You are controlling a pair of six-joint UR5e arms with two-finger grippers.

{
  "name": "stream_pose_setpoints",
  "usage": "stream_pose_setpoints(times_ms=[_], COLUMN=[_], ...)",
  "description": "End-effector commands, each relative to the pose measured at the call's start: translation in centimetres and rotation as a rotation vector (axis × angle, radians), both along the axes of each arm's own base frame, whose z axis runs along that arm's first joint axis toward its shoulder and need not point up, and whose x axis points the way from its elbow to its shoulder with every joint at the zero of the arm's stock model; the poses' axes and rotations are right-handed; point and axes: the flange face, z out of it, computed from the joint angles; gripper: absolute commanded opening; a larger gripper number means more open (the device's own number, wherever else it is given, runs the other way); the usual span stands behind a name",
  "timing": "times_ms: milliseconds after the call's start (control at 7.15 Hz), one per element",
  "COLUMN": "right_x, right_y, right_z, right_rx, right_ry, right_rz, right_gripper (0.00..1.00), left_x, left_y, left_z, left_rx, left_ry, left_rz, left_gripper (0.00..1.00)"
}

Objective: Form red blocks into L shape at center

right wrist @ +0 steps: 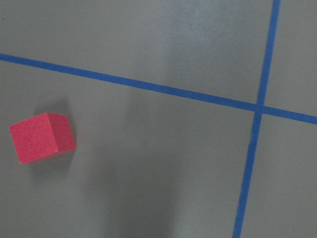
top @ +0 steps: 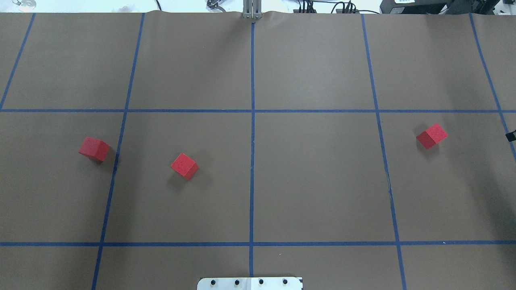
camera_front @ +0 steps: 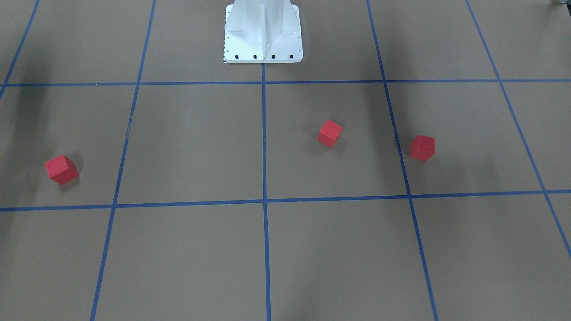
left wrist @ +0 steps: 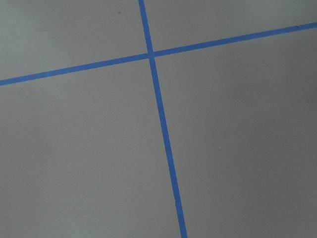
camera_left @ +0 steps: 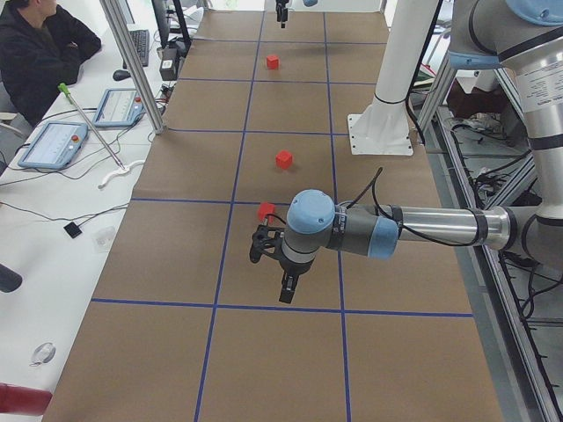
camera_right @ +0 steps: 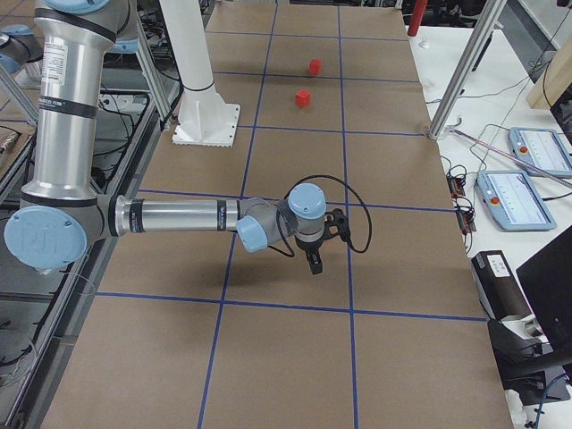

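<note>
Two red blocks (top: 94,148) (top: 184,165) lie left of the center (top: 266,177), a third red block (top: 431,135) far right. Left gripper (camera_left: 286,290) and right gripper (camera_right: 313,262) hover; their opening cannot be told.

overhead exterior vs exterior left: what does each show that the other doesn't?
Overhead exterior only: cables beyond the table's far edge, and a straight-down read of the grid squares with no arm in frame.
Exterior left only: the left arm and left gripper hanging above the paper, a seated operator, and tablets on the side bench.
Both: the three red blocks, the blue tape grid, and the white base plate.
</note>
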Motion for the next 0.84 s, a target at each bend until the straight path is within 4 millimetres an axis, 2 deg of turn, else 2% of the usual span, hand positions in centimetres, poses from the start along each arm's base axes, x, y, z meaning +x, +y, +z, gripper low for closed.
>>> stream_pose_setpoints(times_ms=[0, 420, 560, 700], right_x=[-4.9, -11.4, -13.2, -14.5], right_y=[0.6, -2.1, -3.5, -5.6], right_z=[-1.6, -4.4, -4.9, -4.6], right_rx=[0.072, 0.151, 0.158, 0.163], right_ry=[-0.017, 0.025, 0.022, 0.033], right_rz=[-0.103, -0.153, -0.166, -0.165], right_gripper=[1.00, 0.99, 0.99, 0.99], left_x=[0.0, 0.0, 0.0, 0.0], left_y=[0.0, 0.0, 0.1, 0.1], left_z=[0.0, 0.5, 0.9, 1.0], left_rx=[-0.002, -0.017, -0.024, -0.026], left_ry=[0.000, 0.000, 0.000, 0.000], left_rz=[-0.001, -0.004, -0.004, -0.004], left_gripper=[1.00, 1.00, 1.00, 1.00])
